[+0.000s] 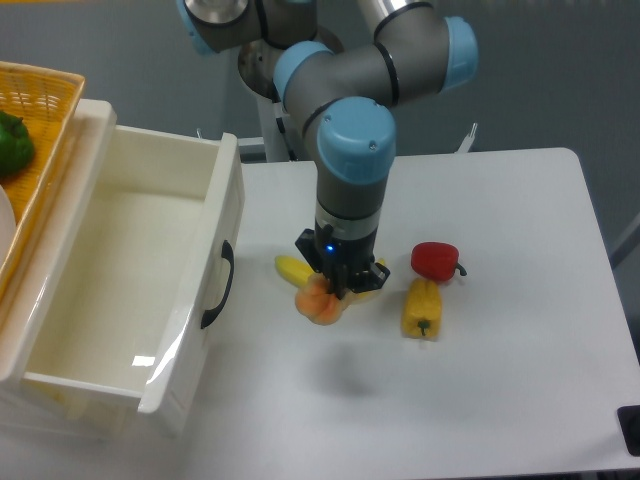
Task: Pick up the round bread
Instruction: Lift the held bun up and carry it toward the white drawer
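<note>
The round bread [320,302] is a small orange-tan lumpy bun, hanging in the air above the white table [500,380], its shadow on the tabletop below. My gripper [330,291] points straight down and is shut on the bun's top. The fingertips are partly hidden by the bun and the gripper body.
A yellow banana [293,269] lies just behind the bun. A yellow pepper [421,310] and a red pepper [435,261] lie to the right. An open white drawer [130,280] stands at the left, with a wicker basket [35,110] holding a green pepper [12,143] behind it.
</note>
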`<act>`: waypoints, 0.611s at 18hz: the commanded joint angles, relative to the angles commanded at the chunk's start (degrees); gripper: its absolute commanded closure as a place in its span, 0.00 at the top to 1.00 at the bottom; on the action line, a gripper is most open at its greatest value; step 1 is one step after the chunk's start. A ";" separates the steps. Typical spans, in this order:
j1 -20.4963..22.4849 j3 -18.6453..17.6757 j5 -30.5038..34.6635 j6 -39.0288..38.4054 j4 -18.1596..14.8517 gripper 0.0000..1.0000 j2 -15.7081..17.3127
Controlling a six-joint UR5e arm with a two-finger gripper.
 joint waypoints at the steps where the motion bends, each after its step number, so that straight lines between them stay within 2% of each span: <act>1: -0.78 0.09 0.00 -0.26 -0.78 0.10 0.36; 3: -2.19 0.26 -0.09 -2.71 -2.28 0.10 1.32; 5: -3.16 0.26 -1.40 -7.10 -2.29 0.10 1.59; 11: -3.61 0.26 -2.46 -8.00 -2.37 0.10 1.85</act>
